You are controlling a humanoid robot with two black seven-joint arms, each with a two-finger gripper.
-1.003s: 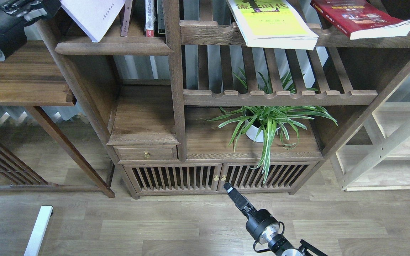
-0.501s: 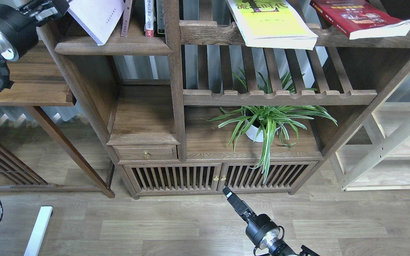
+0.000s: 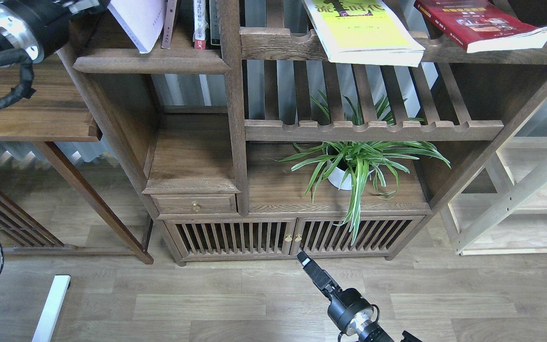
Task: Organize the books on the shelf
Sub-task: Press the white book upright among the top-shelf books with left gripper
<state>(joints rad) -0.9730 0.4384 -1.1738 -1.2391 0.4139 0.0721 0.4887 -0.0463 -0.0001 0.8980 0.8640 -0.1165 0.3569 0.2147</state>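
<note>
1. Head view: big dark-brown wooden bookcase [image 3: 235,118], filling most of the picture, on a wood floor.
2. Slatted rack [image 3: 278,45] up at the top right, with two books lying flat on it, both sticking out over the front rail.
3. Flat solid shelf [image 3: 150,61] up at the top left of the bookcase.
4. Yellow-green book [image 3: 363,33] on the left part of the rack.
5. Dark red book [image 3: 477,23] on the right part of the rack, apart from the yellow-green one.
6. Pale book [image 3: 140,21] tilted on the flat shelf, one corner down on the board, leaning by some thin upright books [image 3: 200,23].
7. Green plant [image 3: 359,161] in a white pot, low in the bookcase, under the lower slats.
8. Left gripper [image 3: 83,4] at the very top left, just beside the pale book's edge, partly cut off by the picture edge. Cannot tell if wide, narrow or holding the book.
9. Right gripper [image 3: 304,260] low down, above the floor, in front of the little cupboard doors, holding nothing. It is wide open.
</note>
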